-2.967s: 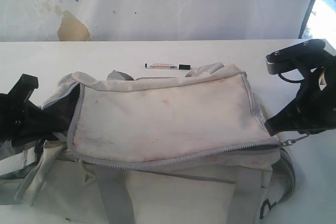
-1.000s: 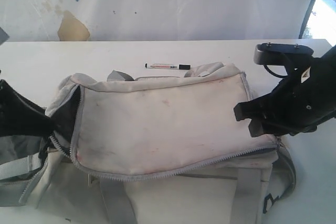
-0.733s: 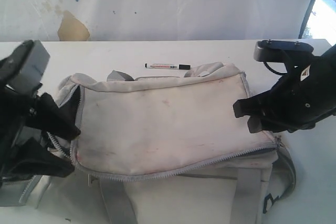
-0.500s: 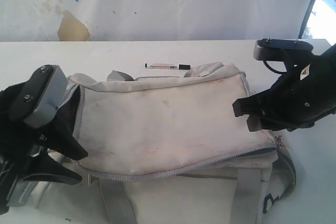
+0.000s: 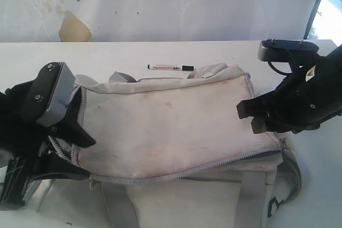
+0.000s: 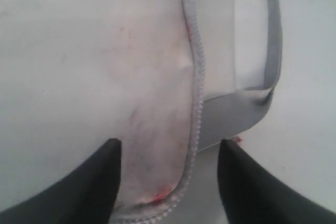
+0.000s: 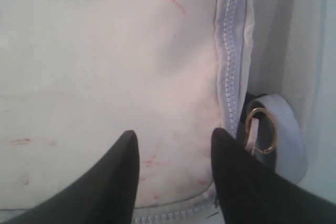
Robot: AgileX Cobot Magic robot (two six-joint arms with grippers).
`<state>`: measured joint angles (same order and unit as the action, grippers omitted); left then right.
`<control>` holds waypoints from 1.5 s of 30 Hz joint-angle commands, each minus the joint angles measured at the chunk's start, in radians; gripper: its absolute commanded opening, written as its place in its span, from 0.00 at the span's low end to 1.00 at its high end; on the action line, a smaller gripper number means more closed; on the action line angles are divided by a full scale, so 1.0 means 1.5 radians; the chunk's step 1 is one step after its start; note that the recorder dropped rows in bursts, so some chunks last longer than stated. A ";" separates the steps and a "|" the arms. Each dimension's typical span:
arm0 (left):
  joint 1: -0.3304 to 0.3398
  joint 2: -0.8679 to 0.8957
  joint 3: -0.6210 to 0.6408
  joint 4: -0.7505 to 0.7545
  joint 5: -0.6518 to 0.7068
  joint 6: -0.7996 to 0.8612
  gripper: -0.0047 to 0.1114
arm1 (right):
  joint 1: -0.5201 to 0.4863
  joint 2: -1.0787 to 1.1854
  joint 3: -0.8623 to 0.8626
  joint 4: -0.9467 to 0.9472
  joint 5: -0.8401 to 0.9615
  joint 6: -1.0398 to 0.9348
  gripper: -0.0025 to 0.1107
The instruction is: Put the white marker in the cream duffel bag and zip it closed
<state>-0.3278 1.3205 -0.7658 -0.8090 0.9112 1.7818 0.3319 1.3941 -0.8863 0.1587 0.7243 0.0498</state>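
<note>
The left gripper (image 6: 167,142), its two dark fingers spread with nothing clamped, sits at the left-hand corner of the large soft cream fabric duffel bag (image 5: 171,126); the corner of the bag's top flap lies in the gap between the fingers. The right gripper (image 7: 173,132) is likewise parted and empty, poised over the right-hand end of the same flap.

The slim white marker with a black cap (image 5: 171,68) lies flat on the table just beyond the bag's far edge, outside the bag and well apart from both grippers, its cap pointing right. The flap's grey zipper (image 5: 214,161) stands unzipped along the near edge.

The bag rests on a plain white table (image 5: 160,52) in front of a white backdrop bearing a tan patch (image 5: 72,28) and scattered blue specks; a dark post and bright daylight show at the far right.

Only the exterior view takes in the marker and both arms, the left gripper (image 5: 85,156) and the right gripper (image 5: 247,118). The left wrist view shows a grey webbing strap (image 6: 236,124) beside the zipper teeth (image 6: 197,77). The right wrist view alone reveals a small metal ring (image 7: 261,129) on a grey loop next to the zipper's end.
</note>
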 commanded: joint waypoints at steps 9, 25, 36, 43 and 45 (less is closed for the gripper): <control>-0.119 -0.003 0.014 0.158 -0.122 -0.073 0.63 | -0.002 -0.005 0.000 0.001 -0.015 -0.015 0.39; -0.122 0.025 0.039 0.158 -0.189 -0.074 0.53 | -0.002 -0.005 0.000 0.001 -0.019 -0.015 0.39; -0.122 0.026 0.039 0.116 -0.214 -0.073 0.04 | -0.002 -0.005 0.000 0.001 -0.018 -0.015 0.39; -0.122 0.011 0.035 0.058 -0.229 -0.077 0.04 | -0.002 -0.005 -0.022 0.004 0.025 -0.015 0.39; -0.122 0.005 0.025 0.031 -0.250 -0.104 0.04 | -0.002 -0.005 -0.045 0.004 0.045 -0.018 0.39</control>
<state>-0.5063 1.3489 -0.7095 -0.6930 0.5735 1.6688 0.3319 1.3941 -0.9107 0.1587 0.7547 0.0366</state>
